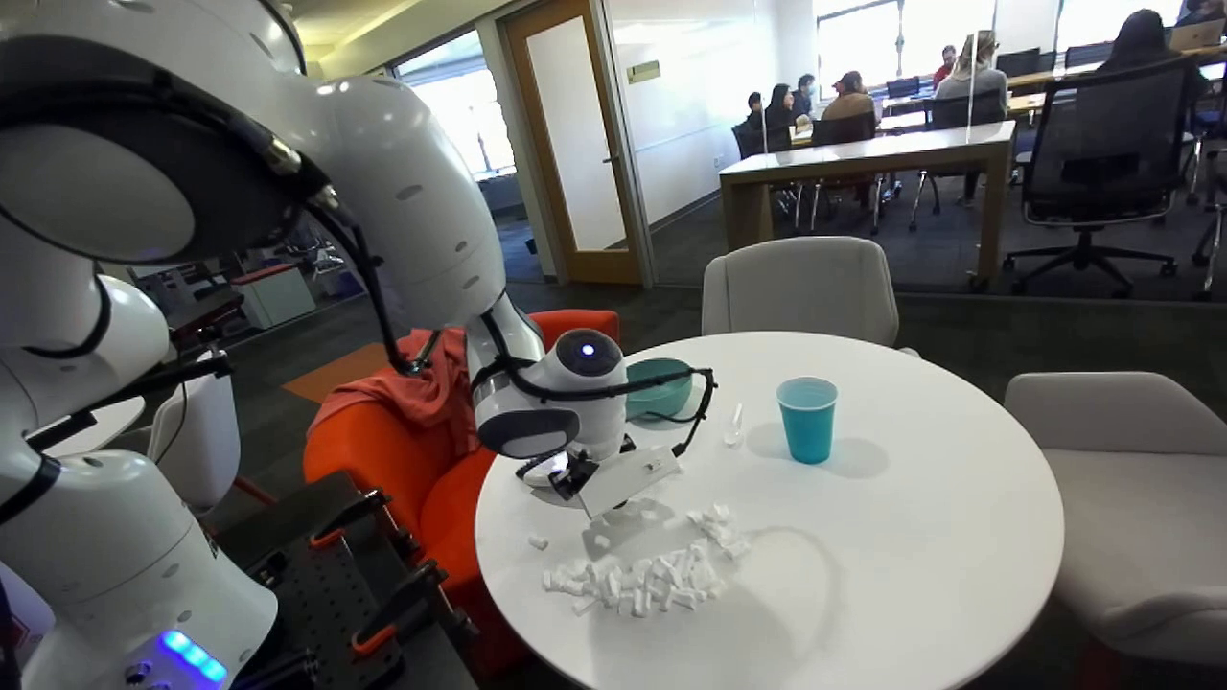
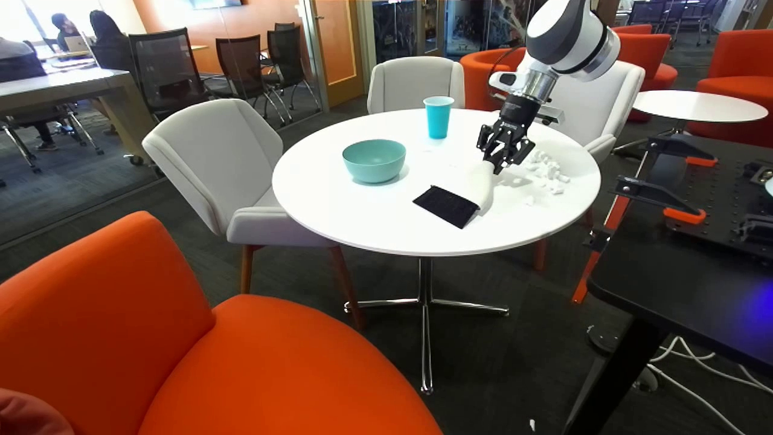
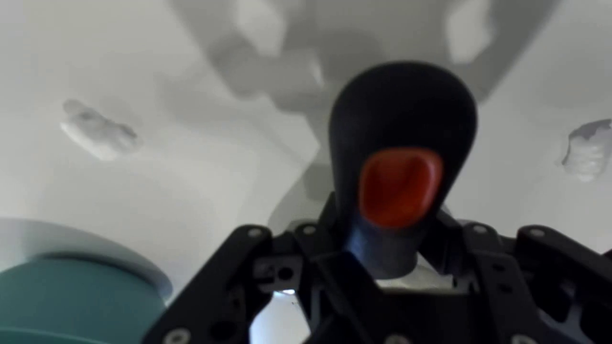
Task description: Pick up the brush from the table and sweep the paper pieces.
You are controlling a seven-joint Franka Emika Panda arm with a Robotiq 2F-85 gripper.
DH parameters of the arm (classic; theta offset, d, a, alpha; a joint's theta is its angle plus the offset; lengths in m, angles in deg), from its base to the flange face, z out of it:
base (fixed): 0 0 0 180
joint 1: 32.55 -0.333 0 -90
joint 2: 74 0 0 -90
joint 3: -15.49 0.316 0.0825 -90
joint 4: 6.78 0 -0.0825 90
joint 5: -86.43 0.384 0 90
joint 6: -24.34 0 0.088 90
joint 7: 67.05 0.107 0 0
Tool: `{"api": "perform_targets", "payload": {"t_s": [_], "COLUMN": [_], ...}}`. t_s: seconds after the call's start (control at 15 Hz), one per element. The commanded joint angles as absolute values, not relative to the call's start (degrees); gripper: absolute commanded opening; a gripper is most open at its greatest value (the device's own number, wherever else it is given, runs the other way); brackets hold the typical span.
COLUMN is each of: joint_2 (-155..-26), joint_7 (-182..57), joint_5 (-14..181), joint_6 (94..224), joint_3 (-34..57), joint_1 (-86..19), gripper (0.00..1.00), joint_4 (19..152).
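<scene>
As the gripper (image 3: 386,229) clasps it, the brush (image 2: 481,187) slants (bristles (image 2: 447,206) away from paper pieces (image 1: 663,579)).

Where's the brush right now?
In an exterior view, the brush is in the gripper at the near side of the white table, right of the teal bowl and left of the paper pieces.

On the round, smooth white table (image 1: 920,565), we find the paper pieces (image 1: 661,580) small, white and crumpled, lying in an irregular heap with a few strays. In an exterior view we note the brush (image 2: 447,206) held aslant, its pale body sloping down to a broad black head low at the table (contact unconfirmed), apart from the heap. In the wrist view its black handle (image 3: 406,105) ends in an orange-red opening.
</scene>
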State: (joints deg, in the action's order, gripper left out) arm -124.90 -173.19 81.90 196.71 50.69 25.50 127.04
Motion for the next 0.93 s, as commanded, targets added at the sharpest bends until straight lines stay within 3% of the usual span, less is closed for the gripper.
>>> {"api": "perform_targets", "payload": {"t_s": [0.0,0.53,0.87], "joint_2": [-114.02,-102.15,-93.71], "joint_7": [-171.18,-186.25,-198.55], "joint_5": [79.97,83.05,85.23], "joint_6": [194.26,172.08,158.33], "joint_3": [53.03,62.17,55.10], "joint_1": [25.55,30.82,23.05], "gripper": [0.12,0.12,0.12], "joint_4": [133.69,132.27,127.58]}}
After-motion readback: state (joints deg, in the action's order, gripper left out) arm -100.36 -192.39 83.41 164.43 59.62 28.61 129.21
